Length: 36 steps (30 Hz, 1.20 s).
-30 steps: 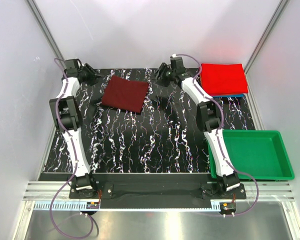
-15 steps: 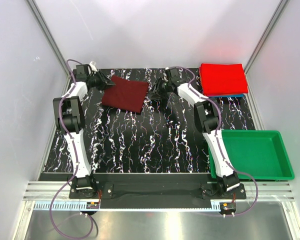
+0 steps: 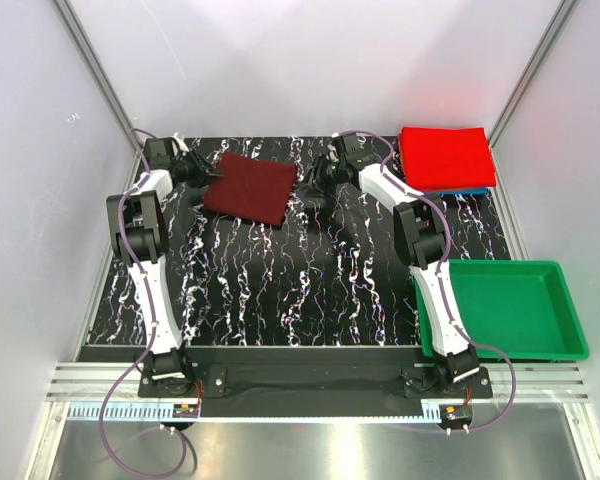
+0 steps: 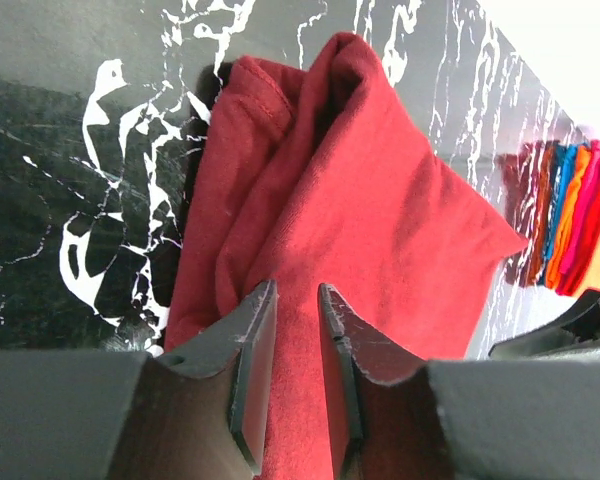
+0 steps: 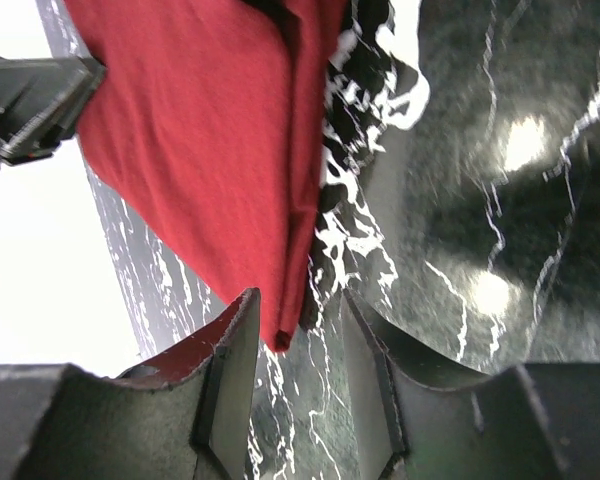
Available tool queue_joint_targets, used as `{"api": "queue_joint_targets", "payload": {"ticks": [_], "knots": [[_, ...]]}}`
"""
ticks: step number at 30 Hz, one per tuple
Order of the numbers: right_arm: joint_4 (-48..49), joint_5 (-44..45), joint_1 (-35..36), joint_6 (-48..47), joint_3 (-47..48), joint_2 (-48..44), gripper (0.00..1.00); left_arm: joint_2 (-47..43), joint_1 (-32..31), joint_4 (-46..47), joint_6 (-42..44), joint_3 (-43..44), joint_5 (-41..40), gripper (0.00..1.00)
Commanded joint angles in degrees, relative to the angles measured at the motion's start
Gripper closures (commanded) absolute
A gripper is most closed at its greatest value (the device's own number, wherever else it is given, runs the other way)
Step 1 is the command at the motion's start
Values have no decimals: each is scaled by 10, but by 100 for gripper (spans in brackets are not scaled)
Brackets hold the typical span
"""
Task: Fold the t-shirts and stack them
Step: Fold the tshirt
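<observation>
The dark maroon t-shirt (image 3: 250, 187) lies folded flat at the back middle of the table. My left gripper (image 3: 206, 172) is at its left edge. In the left wrist view its jaws (image 4: 297, 290) stand nearly closed, with maroon cloth (image 4: 380, 200) filling the narrow gap. My right gripper (image 3: 313, 184) is at the shirt's right corner. It is open (image 5: 300, 297), with the corner of the maroon shirt (image 5: 200, 130) between the jaws, untouched. The bright red t-shirt (image 3: 446, 157) lies folded at the back right on a blue one (image 3: 462, 190), which shows only as a thin edge.
A green plastic tray (image 3: 570, 320) stands at the front right, partly off the black marbled table (image 3: 280, 290). White walls with metal posts close in the back and both sides. The right arm's links stretch from the front edge towards the back.
Both arms have come down from the back edge onto the maroon shirt, the left to its left edge and the right to its right corner. The shirts have not moved.
</observation>
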Motion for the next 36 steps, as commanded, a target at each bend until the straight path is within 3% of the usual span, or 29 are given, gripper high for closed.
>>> {"api": "queue_joint_targets", "payload": {"ticks": [1, 7, 11, 14, 20, 27, 32, 36], "knots": [[-27, -5, 1, -6, 25, -30, 55, -11, 0, 34, 0, 12, -31, 71], [-60, 7, 12, 0, 66, 2, 45, -24, 0, -39, 19, 51, -78, 60], [-44, 15, 28, -1, 67, 0, 42, -85, -1, -75, 57, 41, -97, 54], [-41, 16, 30, 2, 54, -13, 42, -141, -6, -127, 134, 13, -135, 50], [-48, 15, 30, -6, 12, -45, 43, -167, -11, -140, 191, -59, -152, 46], [-46, 24, 30, -17, -43, -95, 43, -121, -15, -154, 234, -46, -121, 46], [-51, 36, 30, -30, -81, -125, 44, -99, -16, -158, 236, -42, -141, 48], [-44, 44, 29, -37, -126, -163, 44, -78, -16, -182, 235, -36, -153, 64]]}}
